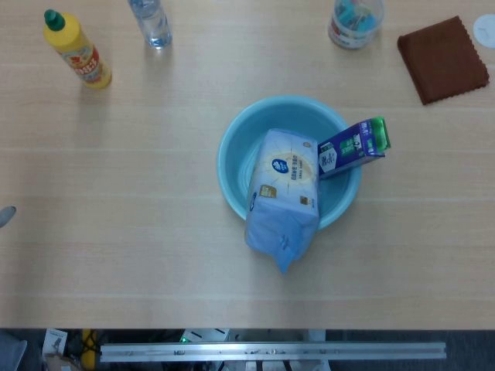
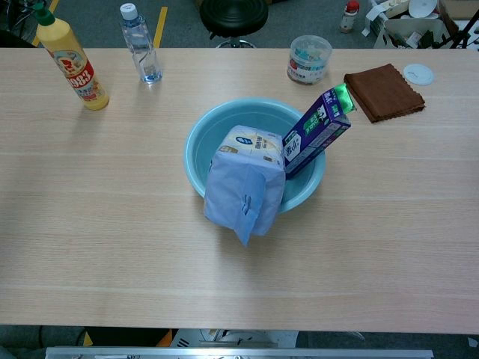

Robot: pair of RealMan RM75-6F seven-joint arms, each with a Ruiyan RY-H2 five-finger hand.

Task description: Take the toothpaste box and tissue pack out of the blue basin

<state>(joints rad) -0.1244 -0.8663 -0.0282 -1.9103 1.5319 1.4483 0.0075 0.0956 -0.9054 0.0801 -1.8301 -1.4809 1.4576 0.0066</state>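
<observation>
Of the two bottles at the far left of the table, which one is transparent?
The small water bottle, clear with a white cap; the yellow bottle beside it is opaque with a green cap.

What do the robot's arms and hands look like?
Almost nothing of them shows. A small grey tip at the head view's left edge may be the left hand; cables and markings cannot be told. The right hand is out of view.

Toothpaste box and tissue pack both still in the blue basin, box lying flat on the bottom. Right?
Not quite. The toothpaste box isn't flat on the bottom: it stands tilted, its green end jutting up over the rim of the blue basin, as the chest view shows. The tissue pack is still in the basin too, leaning over the near rim.
</observation>
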